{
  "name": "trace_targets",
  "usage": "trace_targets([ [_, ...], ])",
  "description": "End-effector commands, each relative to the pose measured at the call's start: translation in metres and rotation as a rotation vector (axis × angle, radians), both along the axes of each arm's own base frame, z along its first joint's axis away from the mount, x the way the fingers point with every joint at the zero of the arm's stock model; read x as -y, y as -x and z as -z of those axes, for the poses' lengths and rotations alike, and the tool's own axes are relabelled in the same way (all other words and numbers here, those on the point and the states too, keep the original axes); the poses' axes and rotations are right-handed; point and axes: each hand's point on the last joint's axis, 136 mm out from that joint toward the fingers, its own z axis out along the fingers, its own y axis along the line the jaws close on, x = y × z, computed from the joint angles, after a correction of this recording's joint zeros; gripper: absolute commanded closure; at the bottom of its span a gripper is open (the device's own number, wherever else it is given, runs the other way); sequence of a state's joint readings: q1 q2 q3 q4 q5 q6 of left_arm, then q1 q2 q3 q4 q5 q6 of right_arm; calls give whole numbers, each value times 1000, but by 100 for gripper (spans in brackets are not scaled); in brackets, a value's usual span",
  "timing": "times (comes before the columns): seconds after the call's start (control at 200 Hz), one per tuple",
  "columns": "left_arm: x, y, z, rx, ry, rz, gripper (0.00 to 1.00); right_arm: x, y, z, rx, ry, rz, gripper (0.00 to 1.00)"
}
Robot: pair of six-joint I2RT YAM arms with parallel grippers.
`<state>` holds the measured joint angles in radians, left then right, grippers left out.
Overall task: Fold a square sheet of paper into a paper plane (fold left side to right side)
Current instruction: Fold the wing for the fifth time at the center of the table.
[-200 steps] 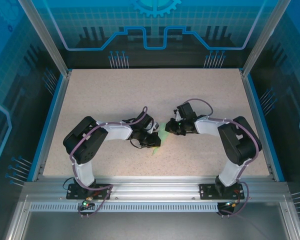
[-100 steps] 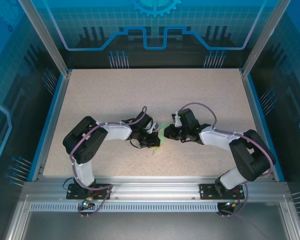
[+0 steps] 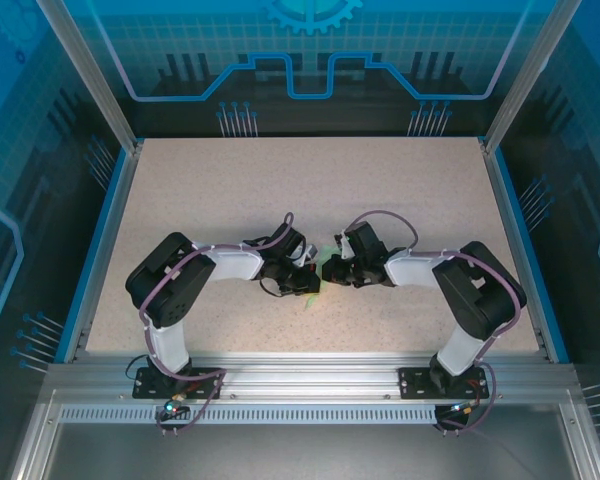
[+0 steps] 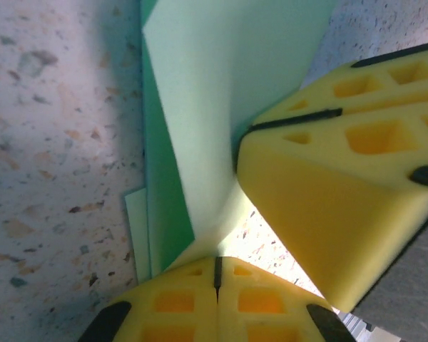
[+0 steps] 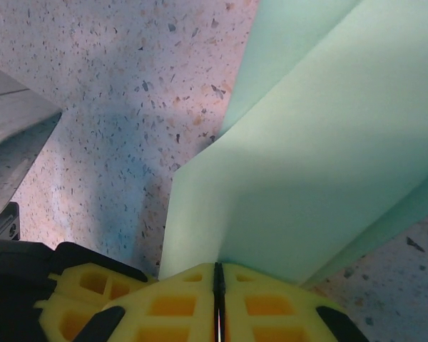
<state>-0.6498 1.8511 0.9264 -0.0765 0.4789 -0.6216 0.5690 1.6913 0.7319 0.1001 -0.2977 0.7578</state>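
Left wrist view, left fingers (image 4: 192, 281) clamped on the square sheet of paper (image 4: 221, 92), right fingers (image 5: 250, 283) clamped likewise

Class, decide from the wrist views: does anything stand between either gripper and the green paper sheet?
Nothing visible does. The left gripper and the right gripper are each shut directly on the green paper sheet.

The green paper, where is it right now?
Top view: middle of the table, where the left gripper and right gripper each pinch the green paper from opposite sides.

Sheet (image 5: 307, 142) on table (image 3: 280, 190); seemingly central.
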Motion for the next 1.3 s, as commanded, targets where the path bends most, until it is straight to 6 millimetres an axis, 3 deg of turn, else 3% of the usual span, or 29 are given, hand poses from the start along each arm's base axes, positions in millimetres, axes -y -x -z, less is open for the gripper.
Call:
trace_targets([
  [0.0, -22, 16, 27, -57, -101, -4, 99, -6, -3, 1, 9, 8, -18, 90],
  [0.435, -25, 17, 28, -61, -110, -7, 100, 18, -6, 22, -18, 112, 7, 90],
  [1.03, -28, 18, 30, -67, -113, -9, 100, 46, -47, 17, -7, 131, 67, 90],
  [1.19, -29, 18, 31, -68, -113, -9, 100, 54, -50, 23, -29, 135, 74, 90],
  [1.21, -29, 18, 31, -67, -113, -10, 100, 51, -59, 16, -7, 124, 76, 90],
  [1.295, -29, 18, 30, -69, -110, -11, 100, 54, -64, 16, -11, 121, 81, 90],
])
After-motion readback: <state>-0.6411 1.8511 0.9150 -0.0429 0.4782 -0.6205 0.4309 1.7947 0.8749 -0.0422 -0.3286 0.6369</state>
